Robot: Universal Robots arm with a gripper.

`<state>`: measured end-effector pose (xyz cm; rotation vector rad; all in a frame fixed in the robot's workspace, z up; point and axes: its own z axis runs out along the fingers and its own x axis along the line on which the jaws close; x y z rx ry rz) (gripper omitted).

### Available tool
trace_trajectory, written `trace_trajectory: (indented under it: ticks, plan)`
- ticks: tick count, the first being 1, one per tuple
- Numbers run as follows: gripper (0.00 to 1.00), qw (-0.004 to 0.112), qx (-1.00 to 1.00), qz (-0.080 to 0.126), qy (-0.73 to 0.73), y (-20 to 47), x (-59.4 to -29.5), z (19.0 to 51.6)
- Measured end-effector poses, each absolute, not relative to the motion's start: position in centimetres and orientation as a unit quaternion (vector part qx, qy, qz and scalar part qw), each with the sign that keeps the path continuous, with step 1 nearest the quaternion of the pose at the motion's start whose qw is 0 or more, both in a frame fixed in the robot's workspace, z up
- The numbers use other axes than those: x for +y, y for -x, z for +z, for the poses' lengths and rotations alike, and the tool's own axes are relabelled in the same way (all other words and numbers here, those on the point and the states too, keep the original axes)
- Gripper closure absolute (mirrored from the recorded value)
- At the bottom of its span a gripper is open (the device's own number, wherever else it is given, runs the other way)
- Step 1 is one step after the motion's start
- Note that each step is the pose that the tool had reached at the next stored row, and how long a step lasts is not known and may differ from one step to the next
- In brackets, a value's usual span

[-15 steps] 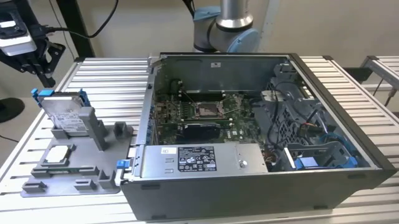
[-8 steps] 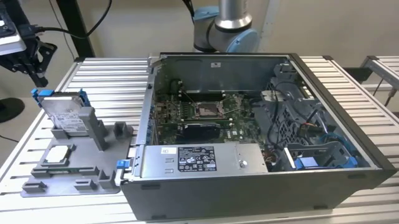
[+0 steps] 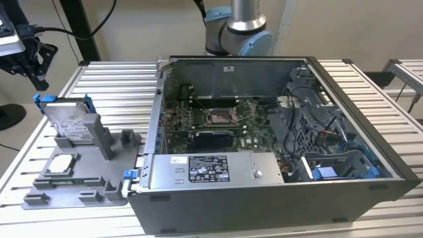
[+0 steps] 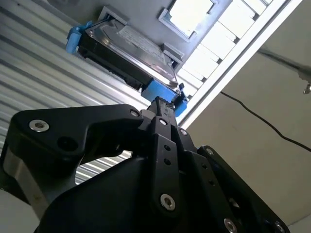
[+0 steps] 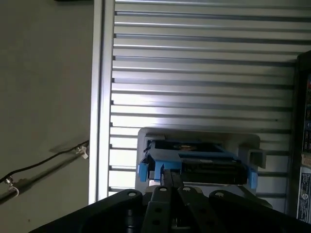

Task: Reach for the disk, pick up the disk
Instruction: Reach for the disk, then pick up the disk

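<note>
The black two-fingered hand point(image 3: 39, 83) hangs above the corner of the ribbed aluminium desk point(image 3: 119, 84), fingers pointing steeply down. In both wrist views its two slim fingers lie pressed together with nothing between them point(image 5: 171, 175) point(image 4: 160, 103).

Right under the fingertips stands the disk point(image 3: 69, 121), a flat rectangular silver-grey metal hard drive with a white label. It is set upright on its edge in a slot of a grey plastic fixture tray point(image 3: 73, 173). Blue plastic carrier rails point(image 3: 41, 101) run along the disk's edges. In the exterior view the rail end nearest the hand sits just below the fingertips with a thin gap showing. In the second wrist view the fingertips line up over the blue rail end point(image 4: 163, 94). I cannot tell contact from there.

Beyond the disk from the hand, a small square silver chip point(image 3: 63, 162) lies flat in the same tray. Farther off, well apart from the hand, sits the open dark grey computer case point(image 3: 278, 198).
</note>
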<state>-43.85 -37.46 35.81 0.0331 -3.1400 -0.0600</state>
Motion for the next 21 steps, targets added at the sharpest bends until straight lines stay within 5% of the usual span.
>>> trace_trajectory:
  ticks: [21]
  plan:
    - [1.00,0.001,-0.999,-0.019,-0.044,43.85,-37.45,35.82]
